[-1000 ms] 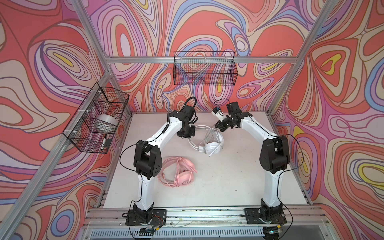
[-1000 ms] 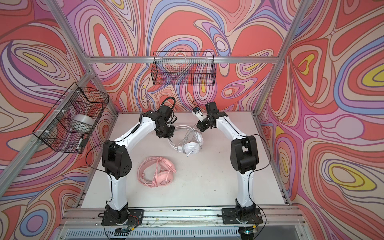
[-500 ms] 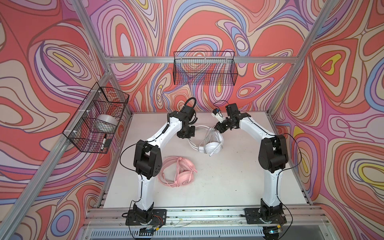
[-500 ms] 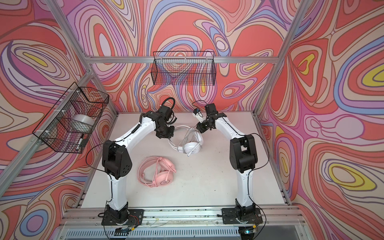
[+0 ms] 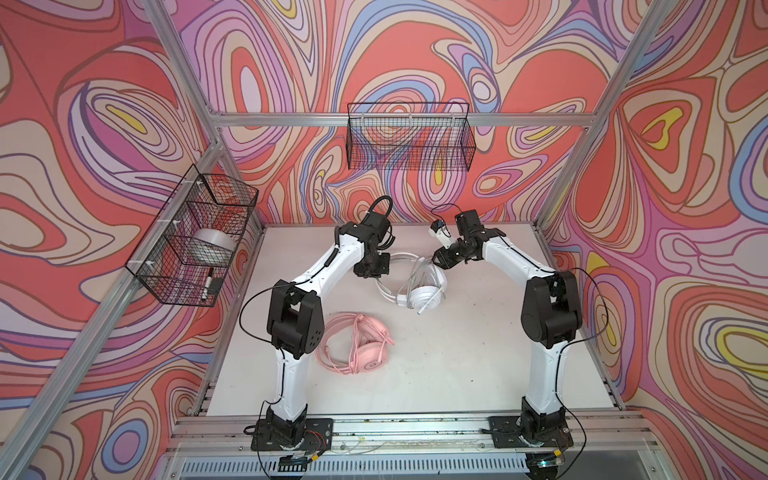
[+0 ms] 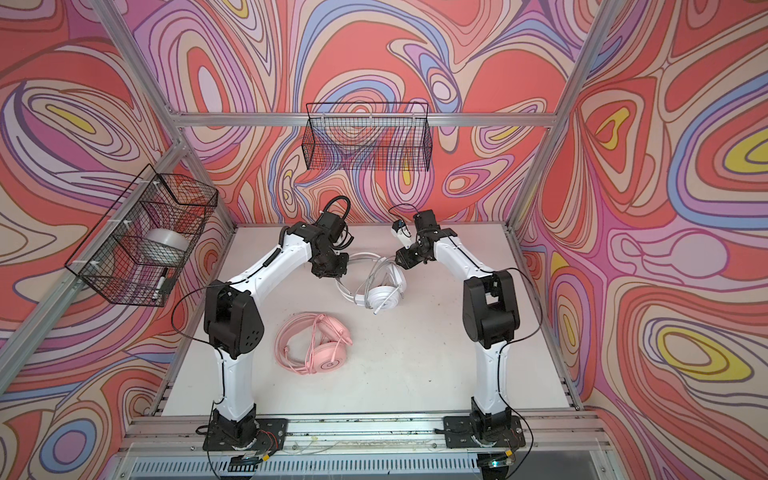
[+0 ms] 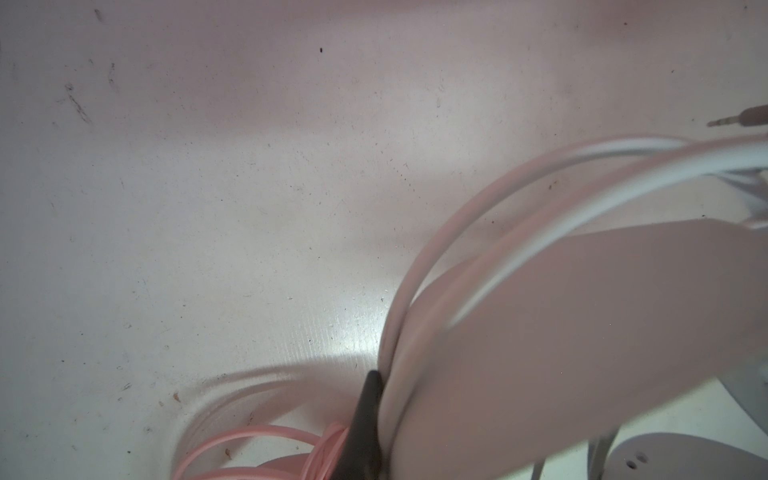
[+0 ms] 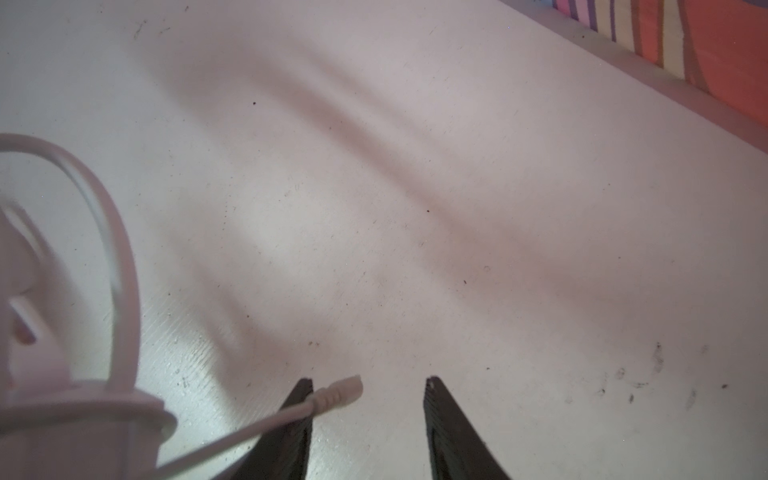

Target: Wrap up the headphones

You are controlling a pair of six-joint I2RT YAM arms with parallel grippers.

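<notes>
Pink hdphones (image 5: 371, 361); white hdphones (image 5: 424, 296); walls (image 5: 415, 62) swirl-patterned.

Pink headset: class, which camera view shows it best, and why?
Both top views: the pink headset lies whole on the table. The left wrist view catches only blurred pink cable loops; the right wrist view shows none of it.

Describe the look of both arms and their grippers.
The left arm and right arm have white tube links, bulky black joint housings and black base plates. A thin black cable loops beside each; a thicker one arches over the left wrist. The right gripper has black, tapered fingers; the left gripper is black too.
</notes>
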